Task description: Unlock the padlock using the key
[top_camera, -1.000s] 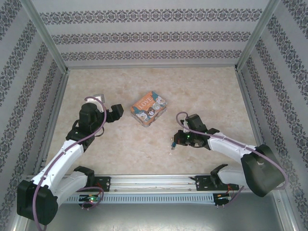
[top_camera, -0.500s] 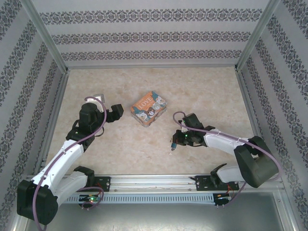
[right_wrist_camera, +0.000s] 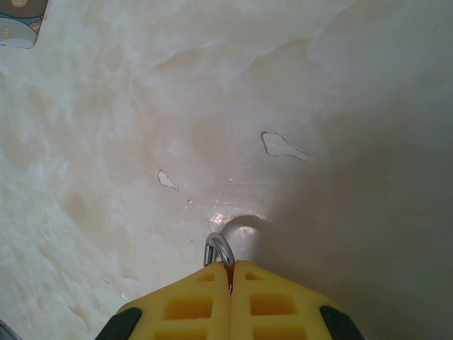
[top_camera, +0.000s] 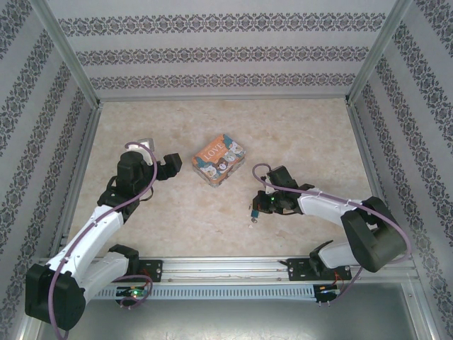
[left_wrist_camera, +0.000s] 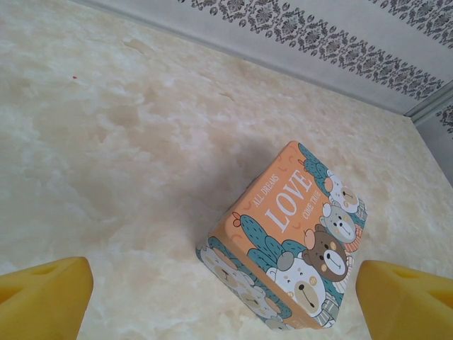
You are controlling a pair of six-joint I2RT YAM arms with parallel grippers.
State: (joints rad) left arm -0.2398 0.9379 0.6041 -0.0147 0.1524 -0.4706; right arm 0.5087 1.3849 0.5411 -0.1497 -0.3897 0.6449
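Where its two yellow fingers (right_wrist_camera: pixel 191 304) press flat against each other, the right claw (right_wrist_camera: pixel 230 268) is clenched on a thin silvery loop (right_wrist_camera: pixel 218 248) that pokes out past the fingertips. The loop looks like the shackle of the padlock (top_camera: pixel 252 211), which in the top view is a tiny blue speck right at the claw's tip, too small to read further. Just near of that speck is a pale fleck (top_camera: pixel 253 224), and I cannot tell whether it is the key. The claw points down at the marbled beige surface (right_wrist_camera: pixel 106 142), close over it, with a shadow spreading to the right and a couple of white chipped marks (right_wrist_camera: pixel 283 145) just beyond the loop. Its arm reaches in from the near right. Farther out, to the far left of this claw, the orange "LOVE" tin (top_camera: pixel 219 160) sits closed and flat on the surface, one corner turned toward the near side. Left of the tin, the left claw (top_camera: pixel 180 164) hangs released. Its yellow fingertips (left_wrist_camera: pixel 42 297) are spread wide at the two lower corners of the wrist view, and the tin lies between and beyond them, apart from both.
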